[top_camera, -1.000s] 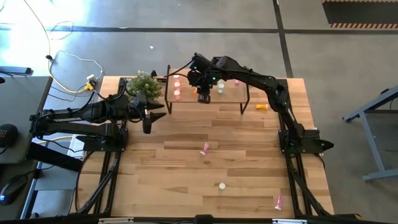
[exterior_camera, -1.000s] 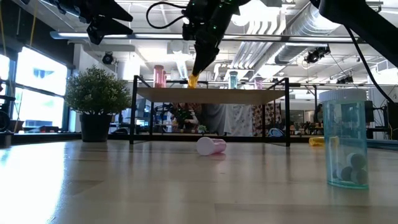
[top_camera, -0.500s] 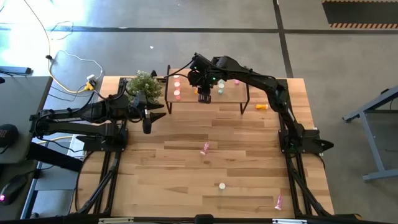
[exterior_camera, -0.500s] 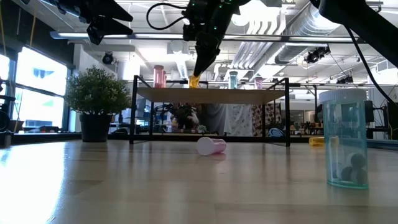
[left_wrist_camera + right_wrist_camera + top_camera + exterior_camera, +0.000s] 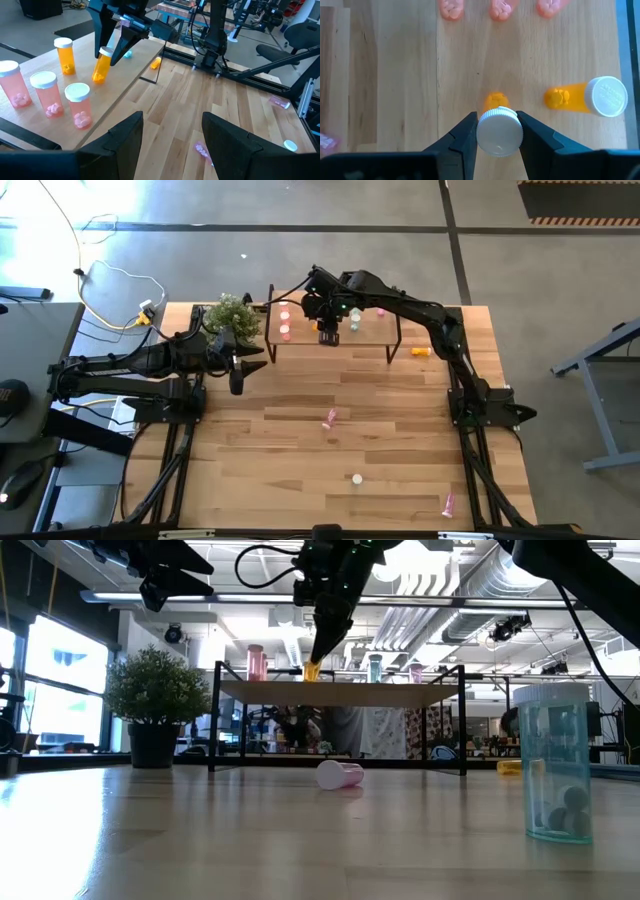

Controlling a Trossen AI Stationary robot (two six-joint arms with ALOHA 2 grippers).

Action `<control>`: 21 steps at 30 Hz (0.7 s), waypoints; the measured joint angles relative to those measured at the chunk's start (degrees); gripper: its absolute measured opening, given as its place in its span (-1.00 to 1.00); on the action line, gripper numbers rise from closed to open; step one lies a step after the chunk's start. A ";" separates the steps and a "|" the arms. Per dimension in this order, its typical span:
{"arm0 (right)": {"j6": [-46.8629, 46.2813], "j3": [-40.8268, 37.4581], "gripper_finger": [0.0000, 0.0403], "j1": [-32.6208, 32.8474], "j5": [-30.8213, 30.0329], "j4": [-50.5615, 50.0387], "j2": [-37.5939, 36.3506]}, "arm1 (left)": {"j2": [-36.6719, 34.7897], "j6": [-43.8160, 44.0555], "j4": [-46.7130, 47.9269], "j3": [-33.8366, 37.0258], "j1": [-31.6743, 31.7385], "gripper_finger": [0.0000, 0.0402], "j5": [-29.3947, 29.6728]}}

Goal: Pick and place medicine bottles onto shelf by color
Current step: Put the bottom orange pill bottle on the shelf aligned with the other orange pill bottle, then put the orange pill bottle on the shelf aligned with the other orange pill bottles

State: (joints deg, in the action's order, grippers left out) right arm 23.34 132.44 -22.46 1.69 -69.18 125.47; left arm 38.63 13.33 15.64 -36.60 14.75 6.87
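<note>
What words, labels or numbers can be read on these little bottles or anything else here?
None can be read.
White cap of the standing orange bottle on the shelf: faint raised lettering, too blurred to read.
Orange bottle in the right claw: its cap looks blank.
Pink bottles: no labels visible.

Very little has moved. The right gripper point(image 5: 318, 648), clamped on the white cap of a small orange plastic medicine bottle point(image 5: 101, 66), has barely moved over the left part of the low light-wood shelf point(image 5: 340, 693), keeping the bottle tilted. Far behind, under the shelf, a dark shape point(image 5: 298, 728) in the room has shifted.
</note>
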 joint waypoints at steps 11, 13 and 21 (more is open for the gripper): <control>1.37 0.00 -0.25 0.00 0.00 0.42 0.02 | 0.00 0.01 0.00 0.00 0.01 -0.03 -0.02; 1.37 0.00 -0.21 0.00 0.00 0.67 0.02 | 0.00 0.01 0.00 0.00 0.01 -0.03 0.00; 1.39 0.00 -0.17 0.00 0.00 1.91 0.02 | 0.00 0.01 0.00 0.00 0.01 -0.03 -0.01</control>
State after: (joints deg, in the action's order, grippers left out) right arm 24.73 132.44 -22.46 1.69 -67.26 125.49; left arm 38.63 13.34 15.64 -36.60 14.76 6.87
